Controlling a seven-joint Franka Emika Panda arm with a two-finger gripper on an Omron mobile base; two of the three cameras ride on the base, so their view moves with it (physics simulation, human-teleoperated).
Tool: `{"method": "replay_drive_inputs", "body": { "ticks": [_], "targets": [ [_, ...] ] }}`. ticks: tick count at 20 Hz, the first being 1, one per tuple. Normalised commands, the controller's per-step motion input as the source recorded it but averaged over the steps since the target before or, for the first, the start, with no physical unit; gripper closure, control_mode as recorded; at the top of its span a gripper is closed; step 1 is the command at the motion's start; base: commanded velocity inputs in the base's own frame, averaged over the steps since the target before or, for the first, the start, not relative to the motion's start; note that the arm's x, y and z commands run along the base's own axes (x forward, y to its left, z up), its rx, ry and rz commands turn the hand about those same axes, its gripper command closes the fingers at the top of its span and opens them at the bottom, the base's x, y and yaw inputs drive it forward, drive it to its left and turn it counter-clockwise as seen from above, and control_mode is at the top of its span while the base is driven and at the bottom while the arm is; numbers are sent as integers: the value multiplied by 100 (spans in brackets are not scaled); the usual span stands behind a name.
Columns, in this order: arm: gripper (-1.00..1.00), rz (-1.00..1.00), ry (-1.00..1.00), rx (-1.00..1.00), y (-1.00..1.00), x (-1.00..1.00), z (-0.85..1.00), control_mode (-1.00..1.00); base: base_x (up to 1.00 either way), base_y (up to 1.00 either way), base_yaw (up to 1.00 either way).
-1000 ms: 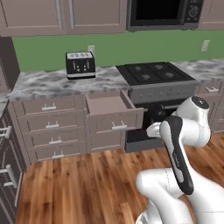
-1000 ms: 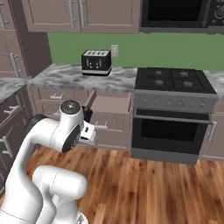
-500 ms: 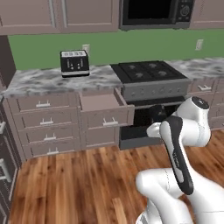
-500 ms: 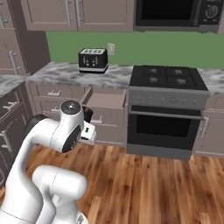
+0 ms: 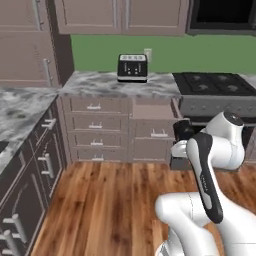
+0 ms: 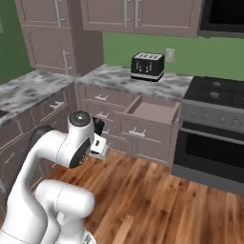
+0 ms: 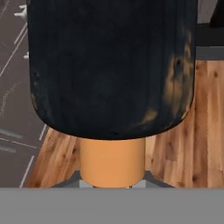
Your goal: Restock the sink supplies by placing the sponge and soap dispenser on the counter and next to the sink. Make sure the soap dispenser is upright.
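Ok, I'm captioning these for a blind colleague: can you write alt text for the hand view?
A soap dispenser looms close to the camera, dark body above and orange part below, held in the shut gripper. Behind it lie wooden floor and dark cabinet fronts.

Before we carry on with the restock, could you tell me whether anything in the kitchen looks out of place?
One drawer under the counter, below the toaster, stands pulled open while its neighbours are shut. Nothing looks spilled or damaged.

The soap dispenser (image 7: 112,87), dark-bodied with an orange neck, sits gripped in the hand over the wood floor.
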Motion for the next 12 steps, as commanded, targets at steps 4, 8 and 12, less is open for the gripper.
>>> {"method": "replay_drive_inputs", "body": {
  "ticks": [4, 8, 12],
  "targets": [
    [100, 0, 0, 0, 0, 0, 0, 100, -1, -25, 61],
    [100, 0, 0, 0, 0, 0, 0, 100, 44, -42, 66],
    [100, 0, 0, 0, 0, 0, 0, 100, 79, -48, 68]
  ]
}}
